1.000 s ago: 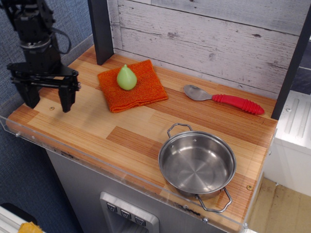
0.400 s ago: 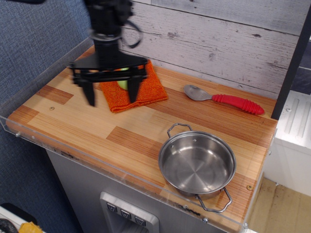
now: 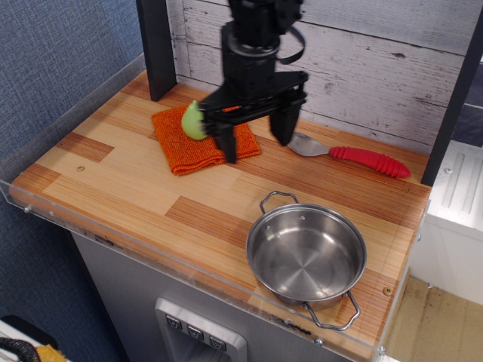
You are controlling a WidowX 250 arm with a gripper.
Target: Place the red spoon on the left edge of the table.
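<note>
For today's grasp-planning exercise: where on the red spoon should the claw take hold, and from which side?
Probably the thick ribbed red handle of the red spoon, from above, fingers straddling its width. It lies flat on the table with clear wood either side; the open claw hovers near its bowl.

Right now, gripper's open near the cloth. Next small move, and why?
Probably shift the gripper further toward the right end of the table and lower it over the red spoon. The jaws are open and empty, between the cloth and the spoon's bowl; the red handle lies untouched beyond them.
</note>
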